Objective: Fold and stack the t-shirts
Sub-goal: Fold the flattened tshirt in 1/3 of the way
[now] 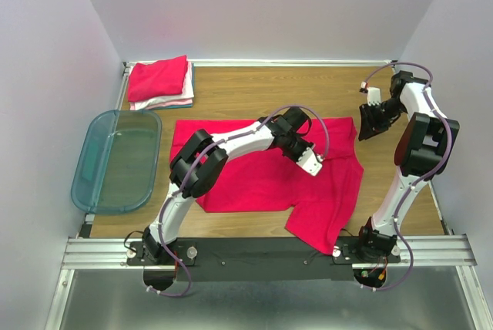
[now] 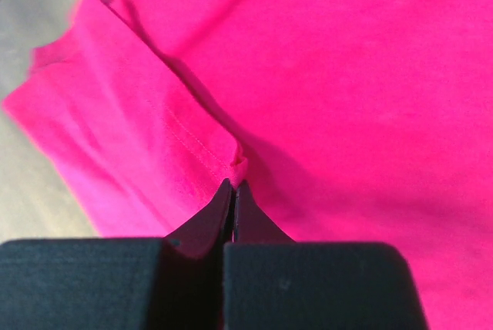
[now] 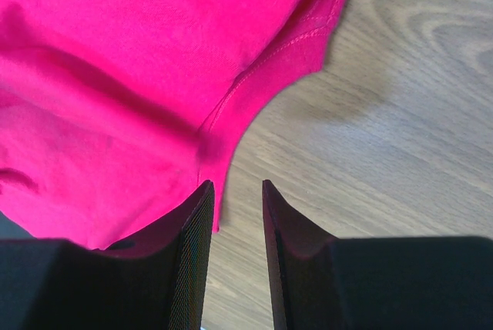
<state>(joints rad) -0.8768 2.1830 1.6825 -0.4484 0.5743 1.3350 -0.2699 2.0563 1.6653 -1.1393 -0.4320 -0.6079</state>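
Observation:
A bright red-pink t-shirt (image 1: pixel 254 183) lies spread and rumpled across the middle of the wooden table (image 1: pixel 262 91). My left gripper (image 1: pixel 304 154) is down on its right part. In the left wrist view the gripper (image 2: pixel 233 185) is shut, pinching a small fold of the shirt (image 2: pixel 347 75) beside a sleeve hem (image 2: pixel 139 137). My right gripper (image 1: pixel 368 129) hangs open just past the shirt's right edge. In the right wrist view the gripper (image 3: pixel 236 183) is open and empty over bare wood, the shirt's hem (image 3: pixel 139 75) beside its left finger. A stack of folded t-shirts (image 1: pixel 159 82), red-pink on top, lies at the back left.
A translucent teal plastic bin (image 1: pixel 115 160) stands at the left edge of the table. Pale walls close in the back and both sides. A metal rail (image 1: pixel 269 249) carrying the arm bases runs along the near edge.

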